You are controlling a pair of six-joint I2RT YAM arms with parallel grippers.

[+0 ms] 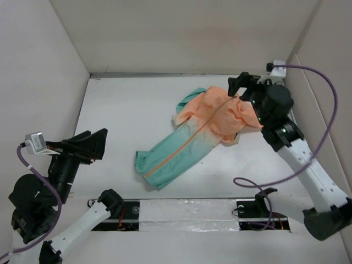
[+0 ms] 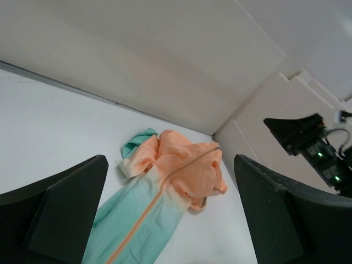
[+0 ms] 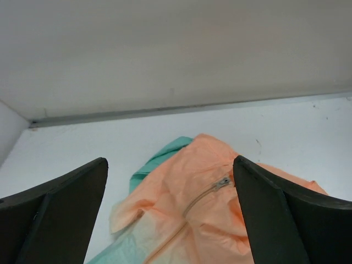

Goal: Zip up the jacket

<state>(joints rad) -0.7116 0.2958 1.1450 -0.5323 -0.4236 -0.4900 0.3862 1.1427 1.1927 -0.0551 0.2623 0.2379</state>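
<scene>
The jacket (image 1: 198,135) lies rumpled, zipper pull (image 3: 223,182) up by its collar. Right gripper (image 1: 245,88) hovers spread over the collar; left gripper (image 1: 94,140), spread too, sits well off the hem.

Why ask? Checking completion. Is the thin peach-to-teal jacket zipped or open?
Zipped, it seems: the thin peach-to-teal jacket shows one closed orange zipper line, its metal pull near the top.

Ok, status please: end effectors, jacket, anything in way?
Left end effector open, away from jacket. Right end effector open, over its orange end. Zipper pull near top. Nothing blocking.
</scene>
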